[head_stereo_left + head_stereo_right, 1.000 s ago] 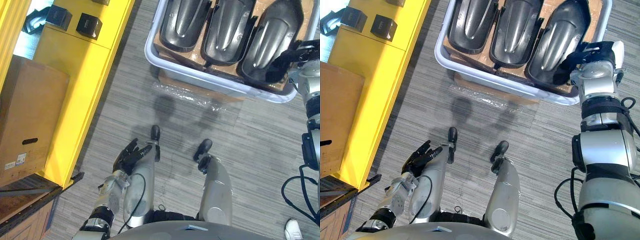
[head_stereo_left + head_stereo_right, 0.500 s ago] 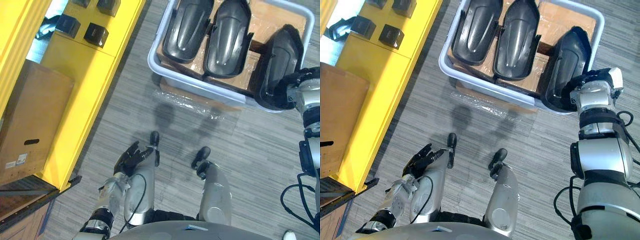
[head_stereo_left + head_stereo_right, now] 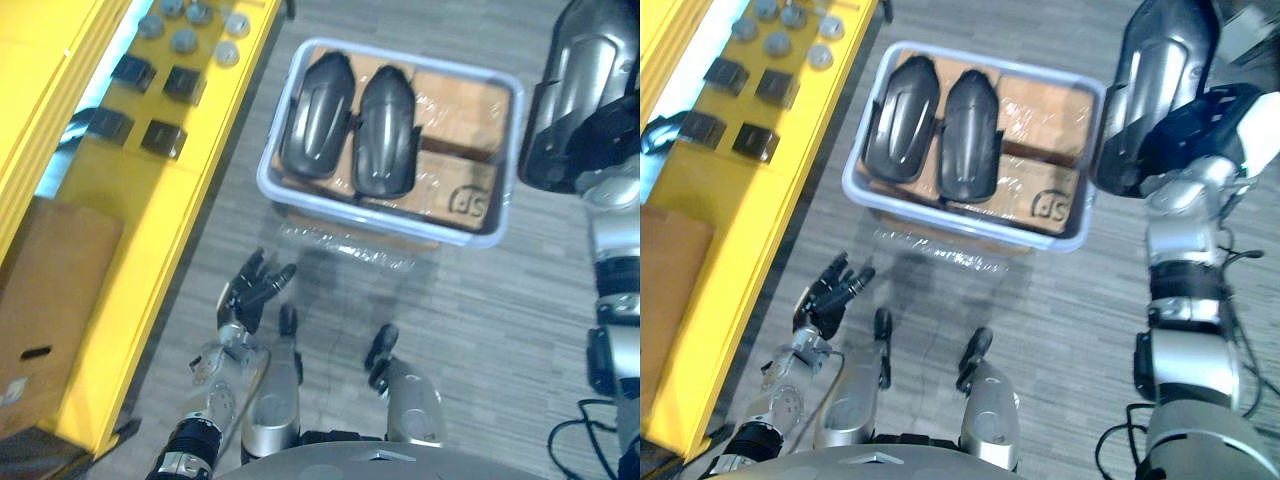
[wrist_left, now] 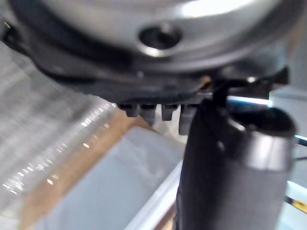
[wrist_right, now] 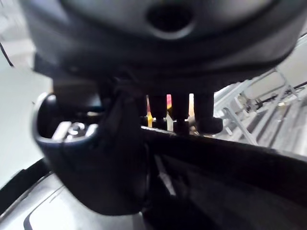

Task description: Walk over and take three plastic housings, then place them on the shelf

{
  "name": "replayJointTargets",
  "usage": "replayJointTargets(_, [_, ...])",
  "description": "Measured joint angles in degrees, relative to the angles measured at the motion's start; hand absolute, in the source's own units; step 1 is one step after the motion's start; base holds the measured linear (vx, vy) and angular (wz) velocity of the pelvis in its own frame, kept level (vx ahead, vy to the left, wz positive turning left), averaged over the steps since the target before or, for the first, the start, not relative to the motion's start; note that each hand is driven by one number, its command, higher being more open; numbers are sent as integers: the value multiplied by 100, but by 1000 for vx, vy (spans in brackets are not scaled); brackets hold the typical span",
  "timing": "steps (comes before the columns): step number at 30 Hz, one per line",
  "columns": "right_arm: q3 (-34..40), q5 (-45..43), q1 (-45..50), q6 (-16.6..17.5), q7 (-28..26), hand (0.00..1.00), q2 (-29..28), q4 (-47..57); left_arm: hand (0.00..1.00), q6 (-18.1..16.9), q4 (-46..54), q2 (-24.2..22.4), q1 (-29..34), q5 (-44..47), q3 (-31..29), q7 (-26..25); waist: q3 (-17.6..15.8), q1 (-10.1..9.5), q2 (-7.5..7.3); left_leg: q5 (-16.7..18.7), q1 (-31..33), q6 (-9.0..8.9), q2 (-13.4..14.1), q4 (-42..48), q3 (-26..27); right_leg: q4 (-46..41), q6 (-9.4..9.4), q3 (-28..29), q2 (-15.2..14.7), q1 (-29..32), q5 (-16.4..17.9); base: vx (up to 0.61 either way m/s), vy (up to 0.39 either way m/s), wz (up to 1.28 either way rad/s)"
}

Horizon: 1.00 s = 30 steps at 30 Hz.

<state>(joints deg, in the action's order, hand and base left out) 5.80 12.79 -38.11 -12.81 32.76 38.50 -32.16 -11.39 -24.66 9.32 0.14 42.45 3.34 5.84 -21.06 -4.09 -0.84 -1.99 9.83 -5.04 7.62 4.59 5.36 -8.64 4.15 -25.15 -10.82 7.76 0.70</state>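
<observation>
While clamped in the right hand (image 3: 1212, 125), fingers and thumb curled over its edge, hanging high and just right of the tray (image 3: 960, 228): one plastic housing (image 3: 1155, 90), clear of the bin. Reads as the first pick of three, made and in the air.

Two more housings (image 3: 902, 120) lying side by side in the tray's left part, on cardboard, untouched. Down low on the left, the left hand (image 3: 830, 295), fingers spread and relaxed, carrying nothing. Along the left side, the yellow shelf (image 3: 130, 250), with small black boxes (image 3: 163, 137) and grey discs (image 3: 185, 40) on it.

Next up, by the look of it: either bring the free hand in for a second shell, or turn left toward the shelf. Calls for a steady hold on a long, smooth, curved piece gripped near one end, likely to swing or slip in the turn. Worth picking out bare shelf beside the boxes before setting down.
</observation>
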Motion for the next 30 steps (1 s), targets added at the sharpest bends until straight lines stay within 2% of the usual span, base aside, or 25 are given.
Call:
replayJointTargets(2, [8,261,334,121,41,0,-300,147,100,1,195,31,-99,-2,-69,-35,143,72,-119,-9,-264,-14,7,-136,42,204,15,11,57,-273,-42,93,-30,-12])
replayJointTargets(4, [5,522,558,248,54,0,-571,187,100,23,270,33,-232,-2,-97,-45,383,128,-162,-9,-431,-13,2,-258,114,463,28,37,109,-451,-163,71,1,-13])
replayJointTargets(9, [-190,1119,814,706,54,0,-1012,617,100,222,378,28,-722,267,-85,-31,678,183,-129,-28,-679,-4,-15,-512,297,1021,31,173,217,-708,-461,4,7,-18])
replayJointTargets(13, [-563,1383,816,1311,49,0,-1338,622,100,416,697,-38,-1217,443,323,15,843,263,-128,-103,-827,4,-45,-594,327,1229,31,174,238,-902,-592,-22,2,-1])
replayJointTargets(17, [-743,1360,819,1620,51,0,-1674,629,100,407,904,-294,-1401,424,631,50,1095,284,-98,-106,-861,8,-58,-675,354,1301,23,188,275,-908,-660,-33,-1,-4])
replayJointTargets(25, [-1194,1089,951,1979,-20,0,-2062,836,100,477,1085,-481,-1412,38,1296,-59,1182,275,-58,-115,-1039,26,-101,-691,404,1308,25,274,270,-1036,-699,-41,13,-4])
replayJointTargets(30, [-1422,905,971,2167,-71,0,-2080,835,100,657,1171,-501,-1549,-35,1618,-376,1222,278,-41,-136,-1042,40,-106,-706,413,1311,18,274,269,-1026,-743,0,0,0])
